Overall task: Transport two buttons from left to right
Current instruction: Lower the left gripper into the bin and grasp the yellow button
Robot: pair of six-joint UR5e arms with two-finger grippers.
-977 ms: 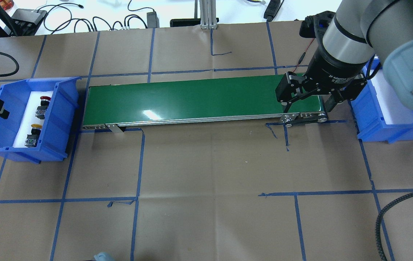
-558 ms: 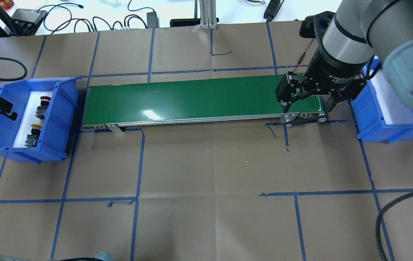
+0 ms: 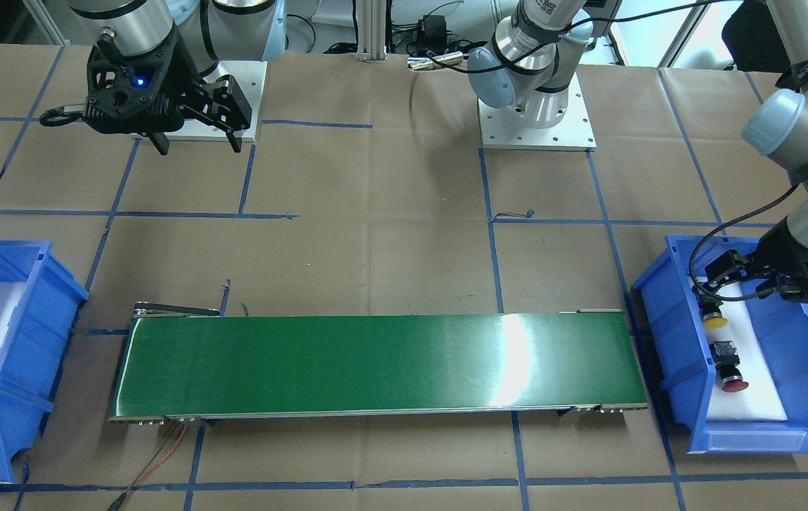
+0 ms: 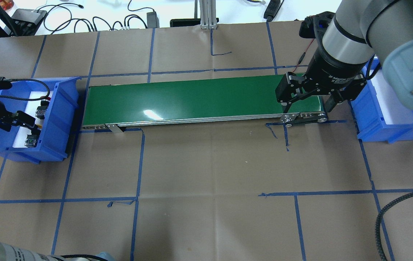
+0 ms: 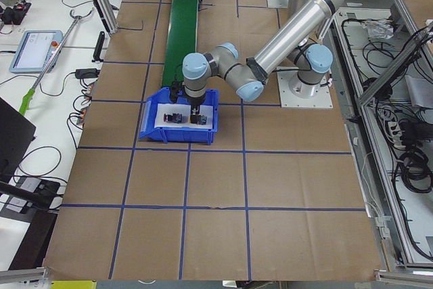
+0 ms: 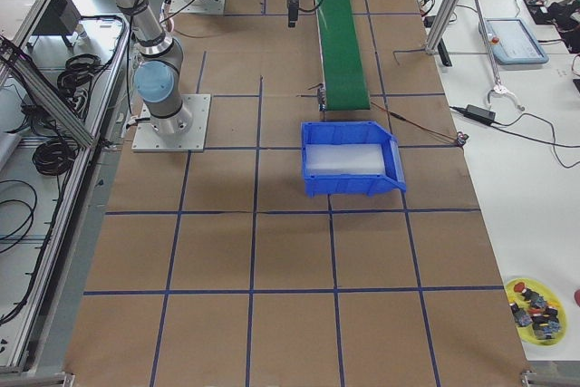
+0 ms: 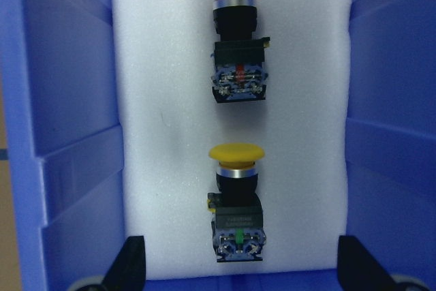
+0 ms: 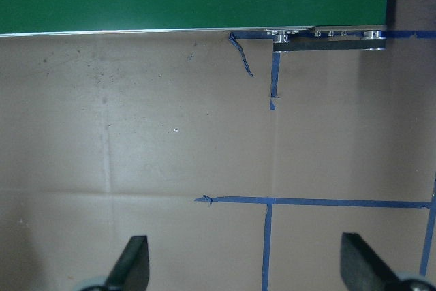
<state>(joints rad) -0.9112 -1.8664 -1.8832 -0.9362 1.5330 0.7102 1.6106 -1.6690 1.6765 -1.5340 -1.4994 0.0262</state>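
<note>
Two buttons lie on white foam in the left blue bin (image 4: 58, 119). The red-capped button (image 7: 235, 39) is at the far end and shows in the overhead view too (image 4: 43, 103). The yellow-capped button (image 7: 236, 195) lies nearer, and my left gripper (image 7: 243, 270) hangs open above it with a finger on either side, touching nothing. From overhead the left gripper (image 4: 14, 121) covers only part of the yellow button. My right gripper (image 4: 306, 105) is open and empty above the bare table on the near side of the green conveyor's right end.
The right blue bin (image 4: 384, 123) holds only white foam. The conveyor belt (image 3: 375, 362) runs between the two bins with nothing on it. Cables lie along the table's far edge, and a braided cable (image 4: 380, 217) curls at the near right.
My left gripper has moved down over the foam above the yellow button. The right arm has not moved.
</note>
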